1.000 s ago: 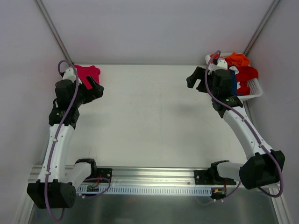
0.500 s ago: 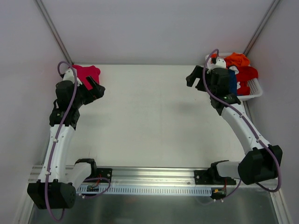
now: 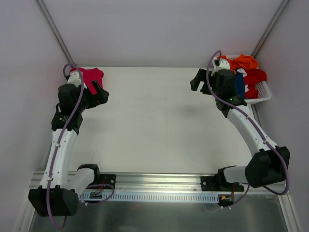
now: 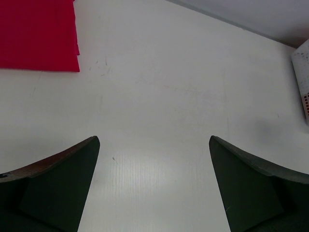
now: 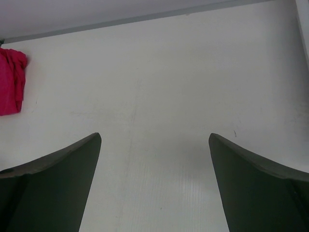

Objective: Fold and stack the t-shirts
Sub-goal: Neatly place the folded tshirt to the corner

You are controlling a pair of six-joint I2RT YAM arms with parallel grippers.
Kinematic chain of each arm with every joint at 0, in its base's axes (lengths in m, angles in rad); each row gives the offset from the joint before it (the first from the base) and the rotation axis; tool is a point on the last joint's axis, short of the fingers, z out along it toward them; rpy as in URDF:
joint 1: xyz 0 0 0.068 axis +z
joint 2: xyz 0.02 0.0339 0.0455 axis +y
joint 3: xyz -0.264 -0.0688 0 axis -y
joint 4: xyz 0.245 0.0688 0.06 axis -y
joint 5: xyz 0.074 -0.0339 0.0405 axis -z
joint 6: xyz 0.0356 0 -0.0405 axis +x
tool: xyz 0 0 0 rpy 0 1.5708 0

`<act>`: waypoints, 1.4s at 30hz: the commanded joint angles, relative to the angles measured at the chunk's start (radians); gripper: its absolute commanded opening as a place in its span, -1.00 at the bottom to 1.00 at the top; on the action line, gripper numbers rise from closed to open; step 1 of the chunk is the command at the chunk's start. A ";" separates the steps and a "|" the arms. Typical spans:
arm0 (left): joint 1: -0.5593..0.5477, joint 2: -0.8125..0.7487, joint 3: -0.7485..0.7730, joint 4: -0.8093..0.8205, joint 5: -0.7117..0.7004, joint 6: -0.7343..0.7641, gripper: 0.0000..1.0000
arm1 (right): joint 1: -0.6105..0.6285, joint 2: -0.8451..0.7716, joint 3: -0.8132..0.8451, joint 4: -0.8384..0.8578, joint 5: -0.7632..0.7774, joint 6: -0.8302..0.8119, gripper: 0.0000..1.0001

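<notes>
The crimson-pink t-shirt [image 3: 90, 77] lies folded at the far left of the table; it also shows in the left wrist view [image 4: 38, 34] and the right wrist view [image 5: 10, 79]. My left gripper [image 3: 100, 92] is open and empty just right of it, above the table. The orange t-shirt [image 3: 244, 62], red t-shirt [image 3: 256, 76] and dark blue t-shirt [image 3: 240, 83] lie bunched in the white basket [image 3: 263, 93] at the far right. My right gripper [image 3: 197, 81] is open and empty, left of the basket.
The white table [image 3: 154, 121] is walled by grey panels on three sides. The basket's corner shows at the right edge of the left wrist view [image 4: 301, 72]. A metal rail [image 3: 159, 186] carries both arm bases at the near edge.
My right gripper has drifted slightly left and toward the back. My left arm has shifted a little. Both stay open and empty.
</notes>
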 commanded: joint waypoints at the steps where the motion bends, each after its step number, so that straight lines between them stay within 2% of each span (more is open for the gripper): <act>1: 0.011 0.030 0.020 0.024 0.078 0.083 0.98 | 0.007 -0.040 0.038 -0.014 -0.027 -0.042 0.99; 5: 0.010 0.067 0.032 0.025 0.091 0.081 0.98 | 0.006 -0.052 0.026 -0.023 -0.017 -0.022 0.99; 7: 0.011 0.088 0.043 0.018 0.068 0.069 0.98 | 0.009 -0.042 0.023 -0.019 -0.058 -0.010 0.99; 14: 0.008 0.127 0.043 0.032 0.063 -0.144 0.98 | 0.010 -0.023 0.003 0.026 -0.116 0.074 0.99; 15: 0.010 0.119 0.030 0.029 -0.005 -0.183 0.98 | 0.013 -0.018 0.006 0.033 -0.144 0.081 0.99; 18: 0.011 0.086 0.006 0.029 -0.097 -0.263 0.98 | 0.015 -0.009 0.015 0.044 -0.166 0.096 0.99; 21: 0.013 0.062 0.001 0.048 -0.127 -0.323 0.98 | 0.017 0.008 0.009 0.078 -0.214 0.165 0.99; 25: 0.014 0.033 -0.034 0.045 -0.269 -0.447 0.98 | 0.046 0.040 -0.021 0.223 -0.279 0.312 0.99; 27: 0.039 0.018 -0.059 0.027 -0.358 -0.568 0.98 | 0.084 0.057 -0.040 0.302 -0.264 0.354 0.99; 29: 0.051 0.030 -0.066 0.027 -0.465 -0.601 0.98 | 0.111 0.070 -0.032 0.326 -0.242 0.360 0.99; 31: 0.085 0.062 -0.053 0.035 -0.483 -0.561 0.97 | 0.139 0.093 -0.005 0.331 -0.227 0.351 0.99; 33: 0.169 0.145 0.004 0.042 -0.351 -0.448 0.98 | 0.145 0.115 0.032 0.320 -0.253 0.345 0.99; 35: 0.209 0.238 0.065 0.045 -0.212 -0.347 0.98 | 0.147 0.144 0.051 0.305 -0.290 0.308 0.99; 36: 0.218 0.265 0.082 0.050 -0.190 -0.307 0.98 | 0.147 0.153 0.058 0.299 -0.302 0.286 0.99; 39: 0.203 0.335 0.113 0.088 -0.052 -0.134 0.98 | 0.139 0.187 0.110 0.215 -0.276 0.198 0.99; 42: 0.123 0.339 0.109 0.090 -0.062 -0.060 0.98 | 0.074 0.215 0.176 0.103 -0.219 0.147 0.99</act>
